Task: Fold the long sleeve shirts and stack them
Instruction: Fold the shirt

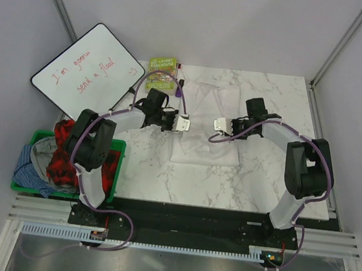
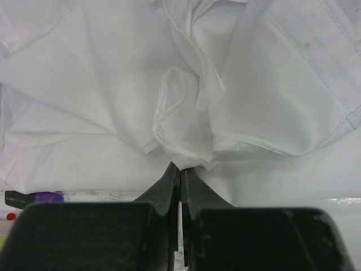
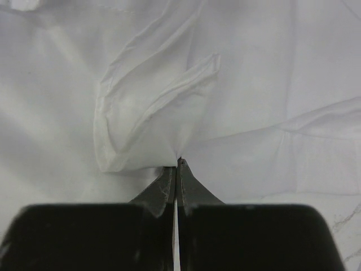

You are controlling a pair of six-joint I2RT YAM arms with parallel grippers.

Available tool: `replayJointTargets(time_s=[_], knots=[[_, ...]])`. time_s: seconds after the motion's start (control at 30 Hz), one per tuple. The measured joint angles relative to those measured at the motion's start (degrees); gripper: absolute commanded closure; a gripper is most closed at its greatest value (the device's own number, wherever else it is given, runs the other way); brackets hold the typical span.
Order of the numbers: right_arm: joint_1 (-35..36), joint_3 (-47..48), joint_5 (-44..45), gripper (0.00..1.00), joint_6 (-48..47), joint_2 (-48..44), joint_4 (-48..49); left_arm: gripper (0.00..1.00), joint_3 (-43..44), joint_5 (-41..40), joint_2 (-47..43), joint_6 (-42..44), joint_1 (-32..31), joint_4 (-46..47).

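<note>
The white shirt (image 1: 206,153) lies mid-bench (image 1: 273,185), its long axis running away from the arms. The left tool (image 2: 180,171) and the right tool (image 3: 176,164) each stand clenched on a pinch of its cloth, equally near.

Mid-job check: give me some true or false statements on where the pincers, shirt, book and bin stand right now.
1. The left pincer and right pincer are each shut on a fold of the white shirt. True.
2. The green book lies on top of the shirt. False: it lies on the table, at the far edge.
3. The green bin beside the left arm holds clothes. True.
4. The whiteboard is blank. False: it carries red handwriting.
</note>
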Motion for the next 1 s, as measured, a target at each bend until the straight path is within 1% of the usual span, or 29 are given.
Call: replayJointTargets(time_s=[0.4, 0.43, 0.47, 0.5, 0.53, 0.57, 0.6, 0.63, 0.7, 0.77, 0.8, 0.9, 1.0], knots=[[-1.6, 0.9, -0.3, 1.00, 1.1, 0.2, 1.8, 0.98, 4.2, -1.6, 1.4, -1.6, 0.0, 0.3], [-1.7, 0.9, -0.3, 0.97, 1.1, 0.2, 1.8, 0.96, 4.8, -1.7, 2.0, -1.6, 0.0, 0.5], [-1.8, 0.9, -0.2, 0.87, 1.3, 0.2, 1.9, 0.93, 5.2, -2.0, 2.7, -1.7, 0.0, 0.6], [-1.8, 0.9, -0.1, 0.82, 1.7, 0.2, 2.2, 0.85, 5.5, -2.5, 3.5, -1.7, 0.0, 0.6], [-1.8, 1.1, 0.0, 0.80, 2.4, 0.4, 2.3, 0.79, 5.6, -3.2, 4.2, -1.9, 0.0, 0.6], [-1.8, 1.4, 0.2, 0.77, 2.9, 0.7, 2.6, 0.73, 5.8, -4.1, 4.9, -2.3, 0.1, 0.6], [-1.8, 1.6, 0.4, 0.72, 3.6, 1.0, 2.7, 0.69, 5.9, -4.5, 5.3, -2.6, 0.1, 0.6], [-1.8, 1.9, 0.7, 0.64, 4.4, 1.2, 2.8, 0.60, 6.1, -5.3, 5.9, -3.7, 0.2, 0.3], [-1.9, 2.2, 1.6, 0.57, 7.1, 1.4, 2.6, 0.52, 7.1, -6.7, 6.9, -7.0, 0.6, -0.7], [-2.6, 3.1, 1.9, 0.57, 10.8, 1.4, 2.4, 0.50, 8.6, -7.1, 6.9, -11.5, 1.3, -2.3], [-3.1, 3.9, 2.0, 0.55, 13.1, 1.4, 2.1, 0.49, 9.6, -7.4, 6.8, -14.3, 1.9, -2.6], [-6.2, 8.6, 1.7, 0.55, 22.3, 1.3, -0.5, 0.44, 11.1, -7.6, 5.1, -26.0, 4.5, -2.4], [-9.4, 14.1, 0.9, 0.56, 31.9, 0.5, -3.7, 0.44, 10.1, -7.6, 0.5, -36.5, 7.6, -2.4]])
